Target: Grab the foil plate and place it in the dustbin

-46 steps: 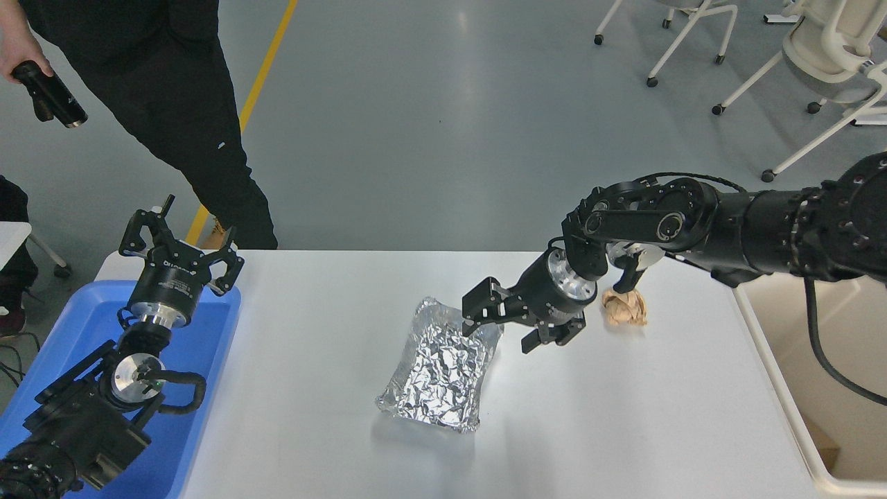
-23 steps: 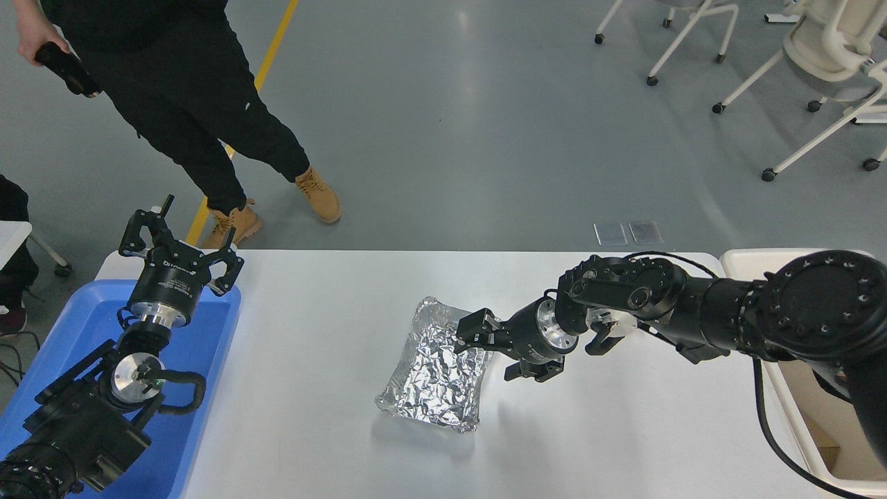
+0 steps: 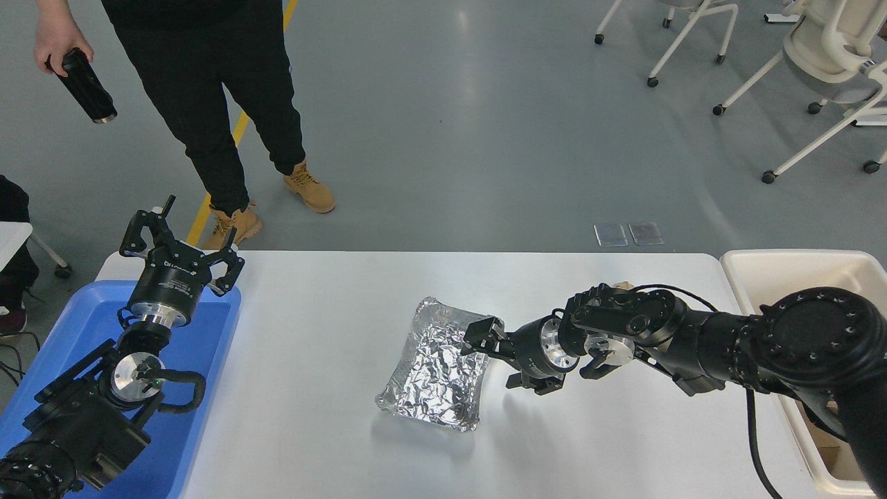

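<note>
Head view: foil plate point(image 3: 435, 369) lies flat on the white worktop point(image 3: 332, 326), roughly mid-table. Its long axis runs from near-left to far-right, slightly diagonal.

Right gripper point(image 3: 500, 359) comes in low from the right and points left at the plate's right long rim. Jaws are spread apart, holding nothing. The upper finger sits at or just over the rim near the far-right corner; the lower finger is just off the rim on the worktop side. Contact can't be confirmed from this angle. The rim looks lined up to fall between the jaws.

Left gripper point(image 3: 181, 248) is parked over the blue tray point(image 3: 201, 388) at far left, jaws open, well away from the plate. Right arm is clearly nearer.

Dustbin point(image 3: 776, 267) is off the worktop's right edge, behind the right arm.
</note>
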Available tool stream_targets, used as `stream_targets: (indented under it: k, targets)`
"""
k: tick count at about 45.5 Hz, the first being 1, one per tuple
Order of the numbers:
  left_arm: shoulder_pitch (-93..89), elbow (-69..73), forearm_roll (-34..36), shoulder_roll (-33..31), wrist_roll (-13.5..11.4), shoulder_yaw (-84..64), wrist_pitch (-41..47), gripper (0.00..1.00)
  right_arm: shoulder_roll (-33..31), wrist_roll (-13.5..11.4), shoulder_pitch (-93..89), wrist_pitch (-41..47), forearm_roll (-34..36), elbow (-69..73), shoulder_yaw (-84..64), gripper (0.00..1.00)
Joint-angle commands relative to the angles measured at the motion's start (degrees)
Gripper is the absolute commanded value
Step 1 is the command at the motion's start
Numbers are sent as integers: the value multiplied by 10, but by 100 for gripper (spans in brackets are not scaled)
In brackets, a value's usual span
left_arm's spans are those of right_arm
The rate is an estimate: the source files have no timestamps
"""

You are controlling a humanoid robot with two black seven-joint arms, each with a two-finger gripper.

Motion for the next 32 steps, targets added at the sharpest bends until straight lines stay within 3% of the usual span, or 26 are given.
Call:
stream_targets:
  k: [1,14,28,32]
  targets:
    - [0,0,0,0,0,0,0,99,0,2,-14,-11,-2,-1,8,100]
    - [0,0,0,0,0,0,0,99,0,4,-18,-18,-13,0,1,96]
    - [0,0,0,0,0,0,0,99,0,5,-8,-18,-83,2,0,76]
    - [0,0,0,0,0,0,0,99,0,5,-8,-17,-91,5,-1,74]
